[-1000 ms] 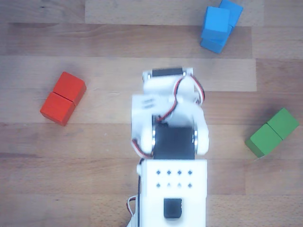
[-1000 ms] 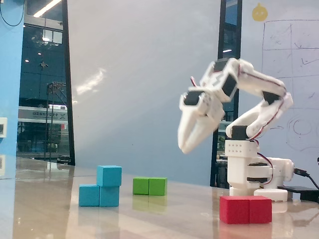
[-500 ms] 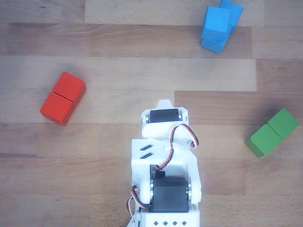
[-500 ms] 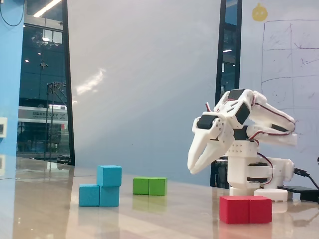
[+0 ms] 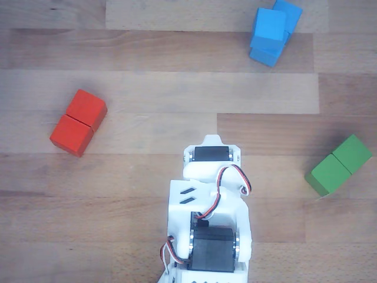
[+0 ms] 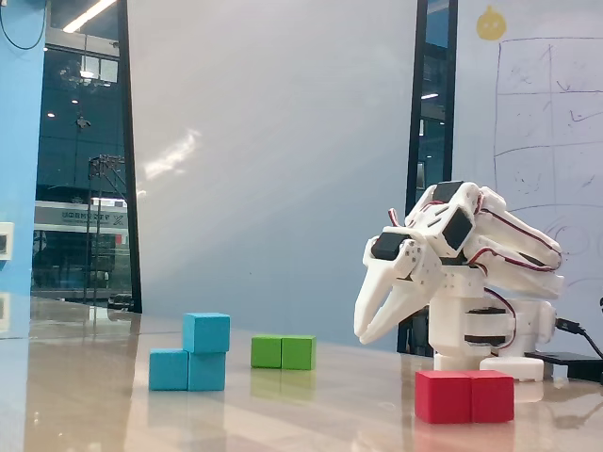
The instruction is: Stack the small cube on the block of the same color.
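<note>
Fixed view only — gripper (image 6: 360, 337) empty

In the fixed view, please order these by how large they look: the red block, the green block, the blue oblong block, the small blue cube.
1. red block, nearest the camera
2. blue oblong block
3. green block, farther away
4. small cube, on top of the blue block

In your fixed view, the small cube (image 6: 206, 332) sat atop the blue block (image 6: 187, 370) at left, over its right half. The gripper (image 6: 363, 334) hung empty, jaws nearly together, above the table (image 6: 94, 414), between the far green block (image 6: 284, 352) and the near red block (image 6: 464, 395).
</note>
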`<action>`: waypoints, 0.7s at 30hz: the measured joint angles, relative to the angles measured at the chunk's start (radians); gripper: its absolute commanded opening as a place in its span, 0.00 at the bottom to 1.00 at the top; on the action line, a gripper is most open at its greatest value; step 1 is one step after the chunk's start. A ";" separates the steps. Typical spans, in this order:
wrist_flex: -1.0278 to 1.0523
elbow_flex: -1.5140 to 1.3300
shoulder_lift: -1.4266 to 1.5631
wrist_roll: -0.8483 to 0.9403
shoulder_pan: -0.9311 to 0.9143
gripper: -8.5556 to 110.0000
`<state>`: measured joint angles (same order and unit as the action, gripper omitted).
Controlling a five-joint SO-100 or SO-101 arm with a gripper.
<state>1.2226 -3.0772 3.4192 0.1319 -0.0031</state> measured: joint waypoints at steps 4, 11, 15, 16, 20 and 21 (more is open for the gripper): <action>0.003 0.000 0.000 0.000 -0.002 0.07; 0.003 0.000 0.000 0.000 -0.002 0.07; 0.003 0.000 0.000 -0.012 -0.002 0.07; 0.003 0.000 0.000 -0.026 -0.002 0.07; 0.003 0.000 0.000 -0.092 -0.011 0.07; 0.003 0.000 0.000 -0.101 -0.011 0.07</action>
<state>1.2257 -3.0772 3.4192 0.0307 -0.0138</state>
